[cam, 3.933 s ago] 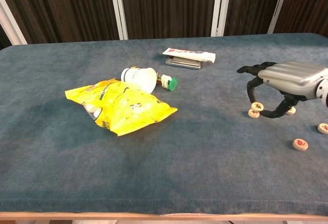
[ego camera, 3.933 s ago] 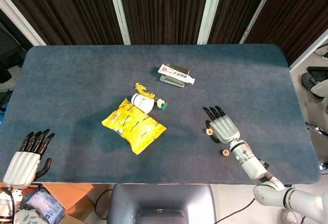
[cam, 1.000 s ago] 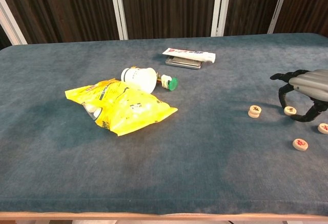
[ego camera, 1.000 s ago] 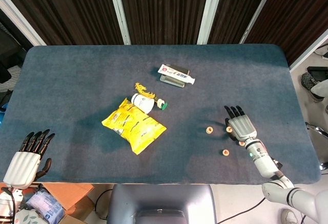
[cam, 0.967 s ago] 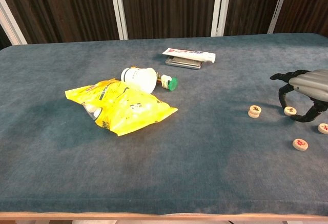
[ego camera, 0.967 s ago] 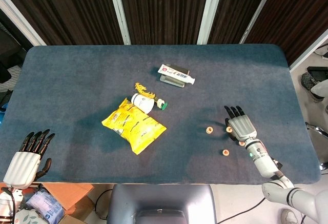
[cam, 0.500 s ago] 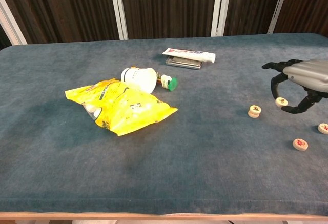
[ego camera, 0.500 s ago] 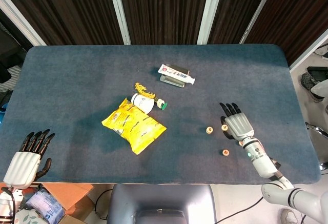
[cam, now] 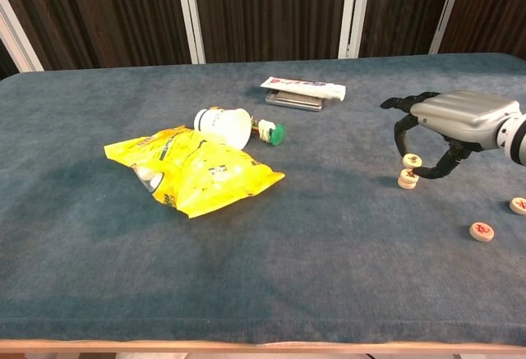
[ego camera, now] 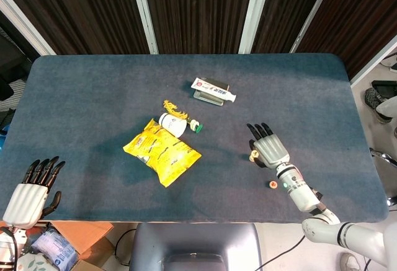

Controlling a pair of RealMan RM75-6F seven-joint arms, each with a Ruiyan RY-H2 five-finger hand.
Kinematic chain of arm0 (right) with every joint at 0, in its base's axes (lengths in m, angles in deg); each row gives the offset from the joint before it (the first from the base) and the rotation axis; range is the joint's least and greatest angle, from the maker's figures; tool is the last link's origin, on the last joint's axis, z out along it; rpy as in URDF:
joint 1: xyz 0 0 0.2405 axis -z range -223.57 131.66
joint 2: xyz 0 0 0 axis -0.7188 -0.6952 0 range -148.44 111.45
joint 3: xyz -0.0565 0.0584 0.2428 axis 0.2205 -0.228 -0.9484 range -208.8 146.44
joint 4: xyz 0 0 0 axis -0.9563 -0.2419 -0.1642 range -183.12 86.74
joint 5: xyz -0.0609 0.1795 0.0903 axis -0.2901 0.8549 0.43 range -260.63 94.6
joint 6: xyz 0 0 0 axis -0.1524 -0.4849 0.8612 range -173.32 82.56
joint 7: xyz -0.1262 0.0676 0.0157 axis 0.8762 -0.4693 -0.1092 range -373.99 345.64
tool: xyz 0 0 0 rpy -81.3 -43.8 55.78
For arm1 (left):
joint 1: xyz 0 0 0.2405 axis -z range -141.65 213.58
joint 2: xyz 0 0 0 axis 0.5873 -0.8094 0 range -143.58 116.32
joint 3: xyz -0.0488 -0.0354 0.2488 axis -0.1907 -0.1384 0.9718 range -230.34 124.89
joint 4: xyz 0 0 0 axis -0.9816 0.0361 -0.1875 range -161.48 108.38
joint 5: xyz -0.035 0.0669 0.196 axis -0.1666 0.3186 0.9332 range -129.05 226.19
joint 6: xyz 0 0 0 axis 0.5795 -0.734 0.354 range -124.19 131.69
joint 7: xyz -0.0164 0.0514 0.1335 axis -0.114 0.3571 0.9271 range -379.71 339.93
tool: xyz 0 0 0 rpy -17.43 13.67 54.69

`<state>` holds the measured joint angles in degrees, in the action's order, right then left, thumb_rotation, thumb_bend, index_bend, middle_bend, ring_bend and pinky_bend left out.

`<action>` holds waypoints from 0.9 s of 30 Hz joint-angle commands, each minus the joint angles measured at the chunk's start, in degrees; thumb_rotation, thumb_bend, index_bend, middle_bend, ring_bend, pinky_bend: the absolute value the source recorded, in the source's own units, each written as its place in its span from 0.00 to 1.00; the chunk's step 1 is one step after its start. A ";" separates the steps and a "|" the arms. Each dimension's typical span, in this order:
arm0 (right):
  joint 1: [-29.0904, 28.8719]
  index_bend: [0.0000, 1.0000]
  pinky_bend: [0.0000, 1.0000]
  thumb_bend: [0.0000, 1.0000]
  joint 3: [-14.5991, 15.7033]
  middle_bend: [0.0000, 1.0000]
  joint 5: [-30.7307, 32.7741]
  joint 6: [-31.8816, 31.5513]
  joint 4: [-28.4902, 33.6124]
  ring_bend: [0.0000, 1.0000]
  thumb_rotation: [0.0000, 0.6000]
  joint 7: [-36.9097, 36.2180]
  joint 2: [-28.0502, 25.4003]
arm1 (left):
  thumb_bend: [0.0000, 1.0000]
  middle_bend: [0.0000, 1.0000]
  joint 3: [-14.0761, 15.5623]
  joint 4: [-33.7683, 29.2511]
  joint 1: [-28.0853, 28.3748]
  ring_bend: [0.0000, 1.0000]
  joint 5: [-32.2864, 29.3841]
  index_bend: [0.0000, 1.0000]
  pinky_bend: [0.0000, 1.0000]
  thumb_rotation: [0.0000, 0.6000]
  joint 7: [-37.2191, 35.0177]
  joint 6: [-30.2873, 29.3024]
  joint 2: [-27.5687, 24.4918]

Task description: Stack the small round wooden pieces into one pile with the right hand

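Now right hand (cam: 454, 125) fingers (cam: 402, 140) pinching wooden piece (cam: 412, 160) just above two-piece pile (cam: 407, 179).

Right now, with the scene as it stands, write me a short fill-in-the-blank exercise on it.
1. The right hand holds a round wooden piece just above the ___ on the table.
2. The toothpaste tube lies on top of a flat ___ object.
3. The white bottle lies on its side beside the ___ snack bag.
4. The left hand holds ___.

Missing words: pile; dark; yellow; nothing
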<state>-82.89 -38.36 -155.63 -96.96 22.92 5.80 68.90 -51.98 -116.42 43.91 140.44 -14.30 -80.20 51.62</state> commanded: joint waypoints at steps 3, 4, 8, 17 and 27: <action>-0.23 0.65 0.00 0.46 0.27 0.01 0.35 0.05 -0.28 0.00 1.00 0.68 0.53 | 0.52 0.00 0.07 -0.01 -0.10 0.02 0.25 0.00 0.04 1.00 -0.30 -0.26 -0.08; -0.24 0.65 0.00 0.46 0.31 0.01 0.38 -0.01 -0.31 0.00 1.00 0.78 0.58 | 0.52 0.00 0.07 0.01 -0.09 0.02 0.27 0.00 0.04 1.00 -0.32 -0.27 -0.08; -0.17 0.65 0.00 0.46 0.47 0.01 0.57 -0.29 -0.46 0.00 1.00 0.97 0.55 | 0.52 0.00 0.08 0.04 -0.09 0.02 0.33 0.00 0.04 1.00 -0.32 -0.28 -0.09; -0.01 0.65 0.00 0.46 1.07 0.01 1.20 0.11 -1.60 0.00 1.00 1.01 0.72 | 0.52 0.00 0.13 0.06 -0.08 0.02 0.51 0.00 0.04 1.00 -0.42 -0.29 -0.08; -0.37 0.54 0.00 0.46 1.19 0.02 1.64 0.71 -1.56 0.00 1.00 1.04 1.08 | 0.53 0.00 0.10 -0.01 0.02 0.02 0.32 0.00 0.04 1.00 -0.75 -0.01 -0.21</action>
<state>-83.22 -37.20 -154.10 -96.38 21.28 6.72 70.03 -51.87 -116.43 43.94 140.76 -15.06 -80.21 51.41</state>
